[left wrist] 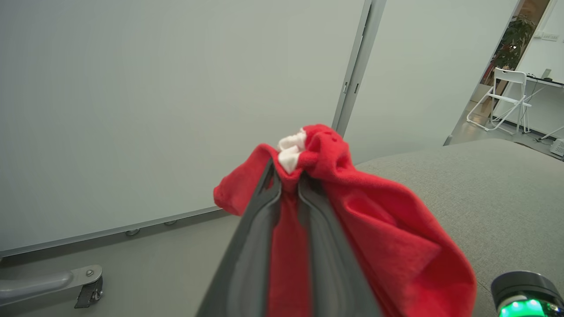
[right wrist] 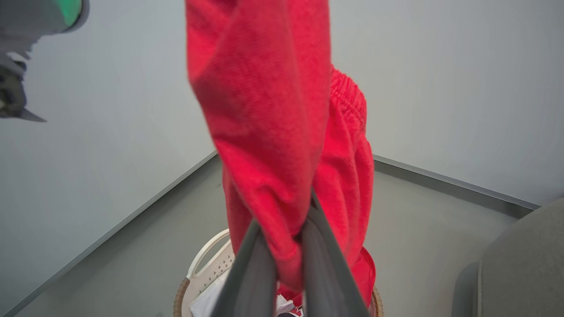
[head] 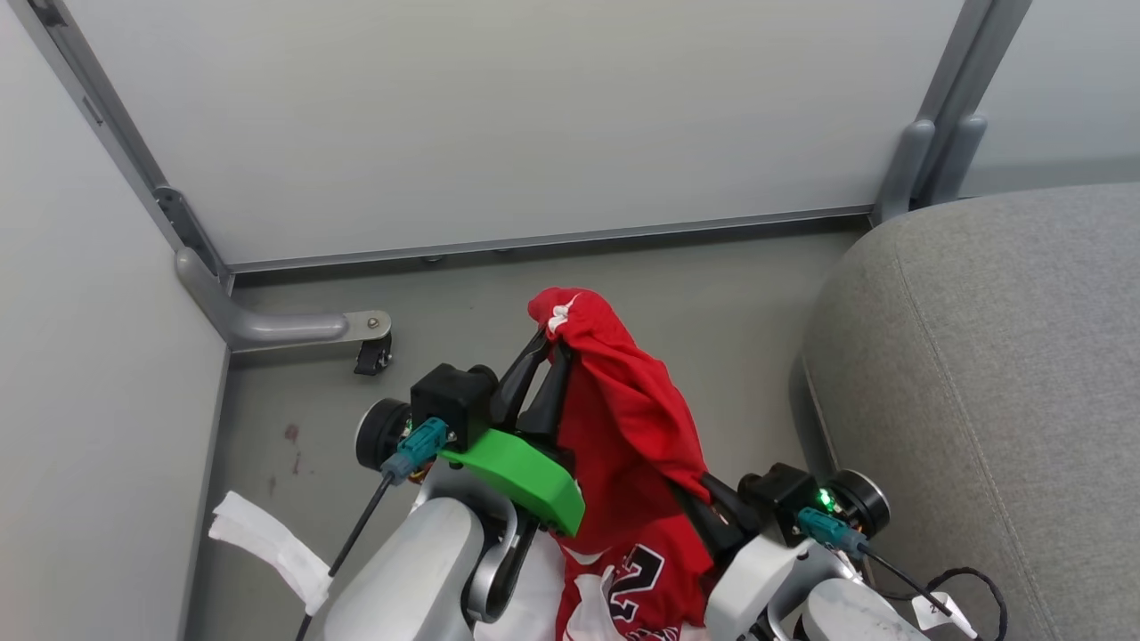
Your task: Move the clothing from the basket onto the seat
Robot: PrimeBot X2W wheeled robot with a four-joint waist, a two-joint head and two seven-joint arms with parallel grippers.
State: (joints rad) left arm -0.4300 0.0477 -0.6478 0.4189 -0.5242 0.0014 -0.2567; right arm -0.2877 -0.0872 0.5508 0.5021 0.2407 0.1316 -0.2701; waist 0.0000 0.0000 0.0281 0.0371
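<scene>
As the left gripper lifts a bunched end of a red garment high over the grey floor, its two dark fingers stand almost closed. A fold of red cloth and a knot of white trim are caught between them. The right gripper, lower and nearer the robot, is clamped tight on another part of the same garment. The right wrist view shows the fabric squeezed between its fingertips.

The garment hangs stretched between the two claws and drapes down toward the near edge of the head view, where a black-and-white numeral 2 shows on a jersey in the basket below.

Beneath the garment, in the right wrist view, the basket sits on the floor. Its white perforated wall, one handle and brown woven rim are visible, with a white sheet showing inside.

The seat, a broad grey cushion with a rounded edge, lies to the right, apart from the hanging garment.

Pale partition panels close off the far side and the left. A black caster under a metal foot rests on the floor at the far left. In the left wrist view a white folding chair stands in a room beyond the seat.
</scene>
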